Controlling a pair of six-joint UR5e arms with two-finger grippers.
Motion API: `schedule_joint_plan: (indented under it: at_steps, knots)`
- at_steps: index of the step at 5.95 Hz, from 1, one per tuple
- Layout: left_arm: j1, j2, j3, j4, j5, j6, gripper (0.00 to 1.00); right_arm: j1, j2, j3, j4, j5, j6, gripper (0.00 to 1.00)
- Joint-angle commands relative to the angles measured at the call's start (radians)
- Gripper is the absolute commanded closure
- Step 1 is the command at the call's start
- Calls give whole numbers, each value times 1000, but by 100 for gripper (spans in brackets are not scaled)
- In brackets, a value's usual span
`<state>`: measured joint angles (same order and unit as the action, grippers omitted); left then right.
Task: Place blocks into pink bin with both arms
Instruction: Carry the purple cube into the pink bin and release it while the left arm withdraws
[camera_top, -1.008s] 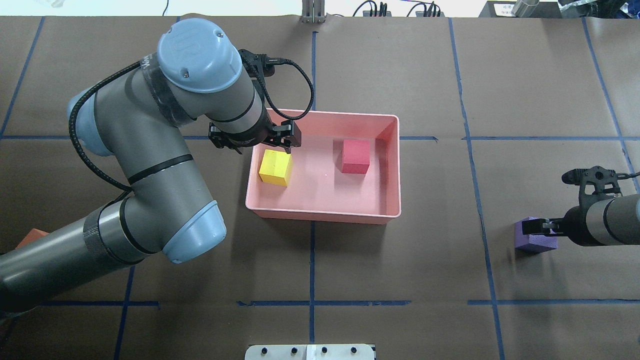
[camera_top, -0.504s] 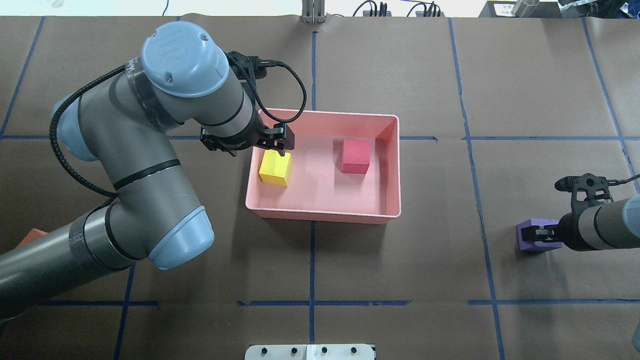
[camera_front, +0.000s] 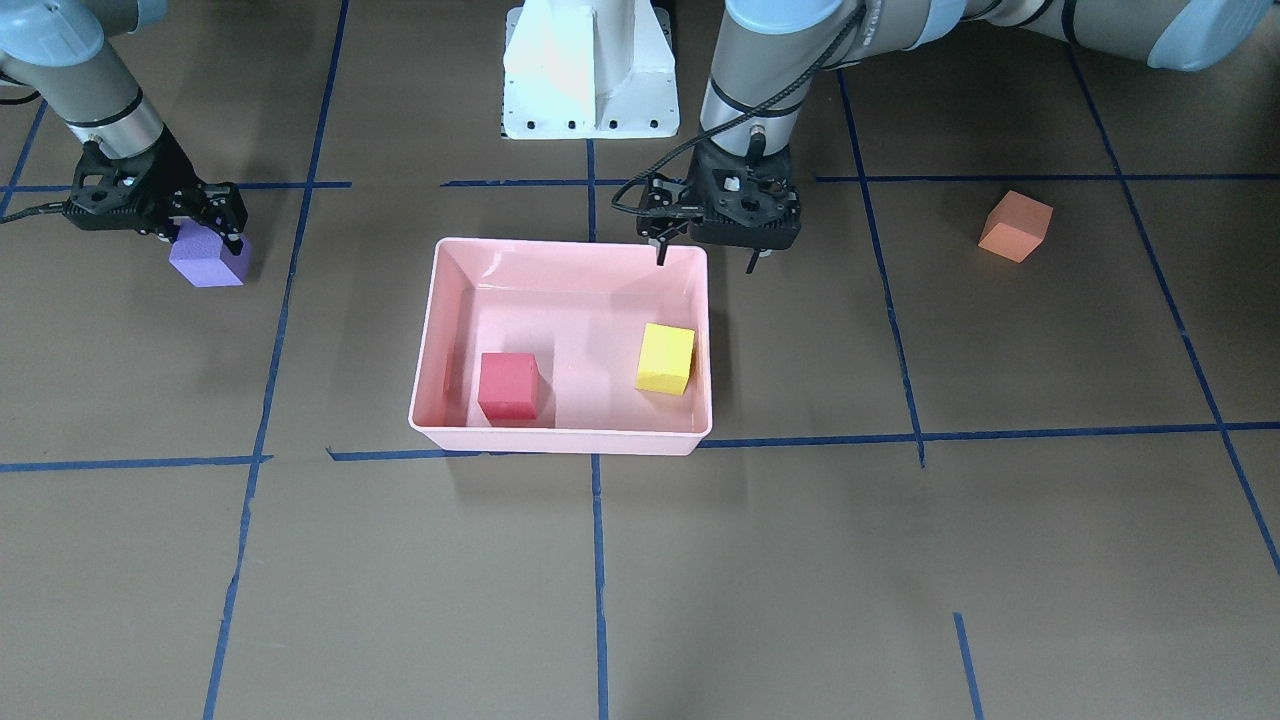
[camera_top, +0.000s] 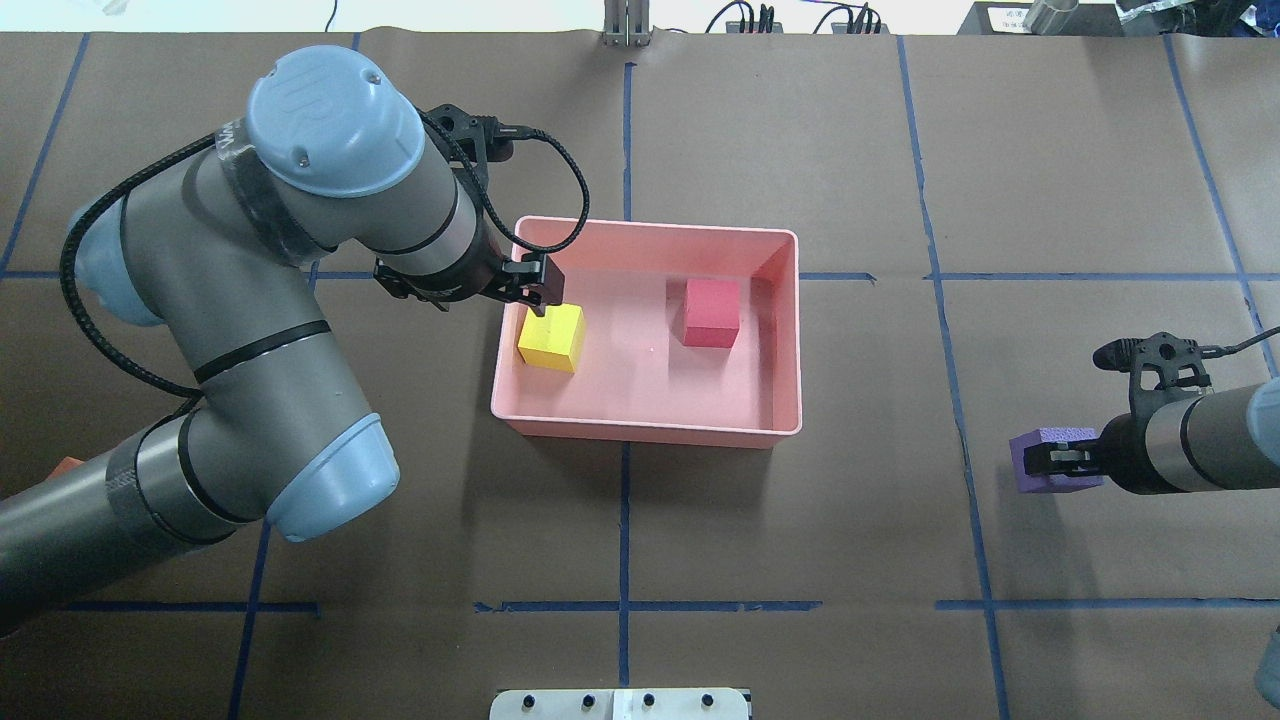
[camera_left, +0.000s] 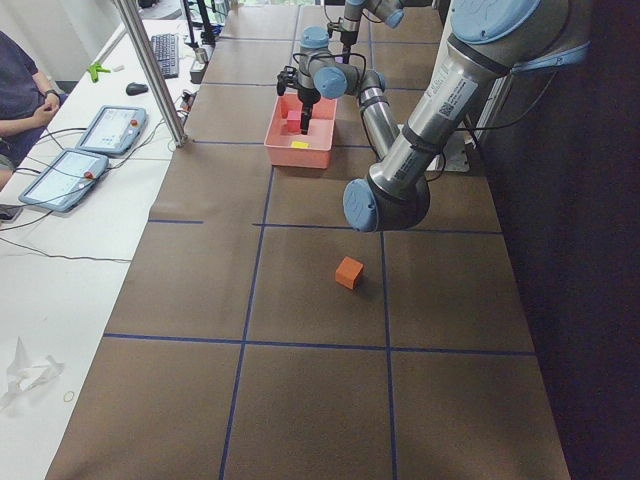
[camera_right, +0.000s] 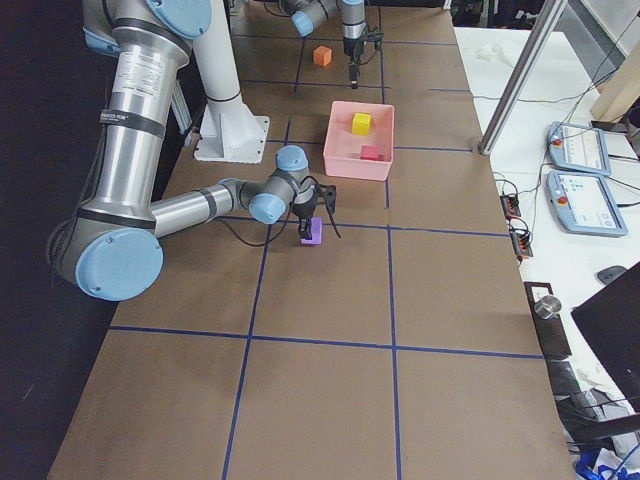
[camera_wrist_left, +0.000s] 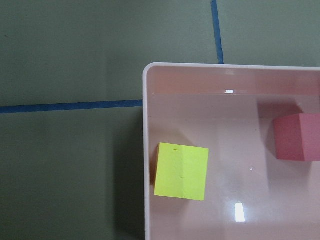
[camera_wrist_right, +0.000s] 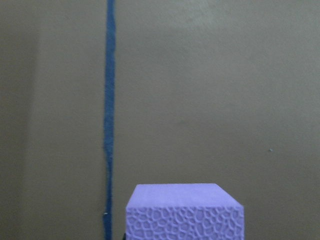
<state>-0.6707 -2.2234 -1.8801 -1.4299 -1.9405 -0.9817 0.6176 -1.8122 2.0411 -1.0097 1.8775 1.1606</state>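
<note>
The pink bin (camera_top: 650, 432) sits mid-table and holds the yellow-green block (camera_top: 551, 336) at its left and the red block (camera_top: 711, 312). They also show in the front view: the bin (camera_front: 560, 440), the yellow-green block (camera_front: 666, 358) and the red block (camera_front: 508, 385). My left gripper (camera_front: 705, 262) is open and empty, raised over the bin's left wall. My right gripper (camera_top: 1050, 460) is shut on the purple block (camera_top: 1040, 462), far right of the bin. The orange block (camera_front: 1015, 226) lies alone on the table at my left.
The white base pedestal (camera_front: 590, 70) stands at the table's robot side. Blue tape lines cross the brown table cover. A metal pole (camera_left: 150, 70) and operator tablets (camera_left: 110, 125) are on the far side. My left arm's elbow (camera_top: 330, 480) hangs over the table's left half.
My left gripper has drawn back to the left, off the yellow-green block, toward the bin's left wall. My right gripper has shifted left toward the bin with the purple block.
</note>
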Motion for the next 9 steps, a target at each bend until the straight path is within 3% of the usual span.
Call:
schedule_joint_plan:
  at_steps: [1, 3, 5, 7, 8, 9]
  knots:
    - [-65, 144, -86, 0, -9, 307, 0, 66, 86, 39, -30, 49, 2, 68]
    - [-125, 308, -143, -17, -14, 537, 0, 80, 393, 73, -413, 48, 4, 67]
    - [-231, 480, -157, -154, -124, 688, 0, 68, 752, 57, -848, 40, 58, 67]
    - [-346, 638, -157, -230, -243, 846, 0, 19, 977, -127, -866, 8, 206, 66]
    - [-366, 678, -157, -248, -261, 868, 0, -31, 1067, -221, -863, -42, 270, 56]
    - [-366, 712, -153, -289, -262, 868, 0, -51, 1118, -276, -863, -73, 290, 1]
